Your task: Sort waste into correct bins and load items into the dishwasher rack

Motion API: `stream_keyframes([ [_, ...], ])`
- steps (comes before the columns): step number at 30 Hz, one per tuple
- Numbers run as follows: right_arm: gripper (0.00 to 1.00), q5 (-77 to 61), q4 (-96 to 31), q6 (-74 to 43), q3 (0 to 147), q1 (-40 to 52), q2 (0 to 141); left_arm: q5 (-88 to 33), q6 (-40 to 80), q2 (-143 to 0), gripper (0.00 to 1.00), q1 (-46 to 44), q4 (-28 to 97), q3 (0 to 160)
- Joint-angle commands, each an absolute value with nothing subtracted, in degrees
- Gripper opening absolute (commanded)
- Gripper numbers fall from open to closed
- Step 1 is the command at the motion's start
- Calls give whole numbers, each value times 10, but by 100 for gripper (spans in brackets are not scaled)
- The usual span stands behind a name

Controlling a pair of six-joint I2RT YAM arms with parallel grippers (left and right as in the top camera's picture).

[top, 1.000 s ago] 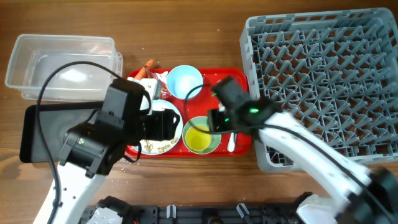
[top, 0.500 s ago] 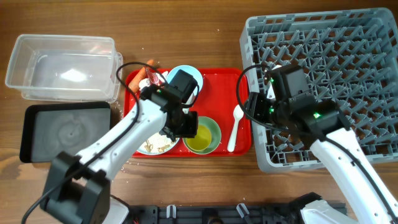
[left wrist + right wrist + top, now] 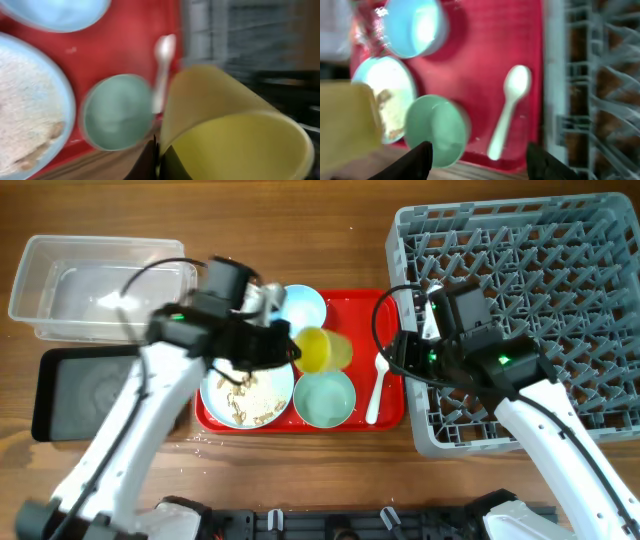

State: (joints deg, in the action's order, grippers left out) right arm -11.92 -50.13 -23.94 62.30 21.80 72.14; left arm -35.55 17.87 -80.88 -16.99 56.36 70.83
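My left gripper (image 3: 291, 346) is shut on the rim of the small yellow cup (image 3: 320, 349), which hangs tilted above the red tray (image 3: 352, 315). In the left wrist view the cup (image 3: 235, 125) fills the right side, its wall pinched between the fingers (image 3: 150, 159). Below it lie the pale-green bowl (image 3: 325, 398), the light-blue plate (image 3: 247, 392) with rice scraps, the light-blue bowl (image 3: 302, 304) and the white spoon (image 3: 377, 385). My right gripper (image 3: 482, 165) stands open over the tray's right edge, above the spoon (image 3: 507, 111), holding nothing. The grey dishwasher rack (image 3: 520, 300) is at the right.
A clear plastic tub (image 3: 100, 285) stands at the back left, and a shallow black tray (image 3: 80, 392) lies in front of it. My left arm crosses over the tray's left end and hides what lies there.
My left gripper has shut on the yellow cup's rim and lifted it out of the pale-green bowl, toward the back of the tray. The right arm has pulled back over the rack's edge.
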Motion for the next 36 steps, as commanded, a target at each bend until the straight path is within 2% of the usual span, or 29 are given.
stream_keyframes([
  [1,63,-367,-424,-117,623,217,728,-670,78,-791,4,-96,566,716],
  [2,64,-418,-390,-119,623,217,728,-707,65,-792,4,-86,573,716],
  [7,73,-540,-296,-83,623,217,728,-708,61,-792,4,-84,596,716],
  [12,73,-556,-342,-51,623,217,728,-716,48,-792,4,-40,606,716],
  [17,73,-613,-330,-47,623,217,728,-716,38,-792,4,39,610,716],
  [21,74,-682,-240,-47,623,217,728,-716,32,-792,4,56,622,716],
  [26,82,-642,-186,-67,623,217,734,-767,29,-791,4,37,639,716],
  [31,82,-641,-121,-122,623,217,762,-767,27,-791,4,-13,646,716],
  [33,81,-683,-100,-122,623,217,771,-766,27,-791,4,-27,645,716],
  [35,76,-733,-77,-122,623,217,774,-767,25,-791,4,-33,639,716],
  [36,70,-748,-70,-122,623,217,774,-766,25,-791,4,-33,637,716],
])
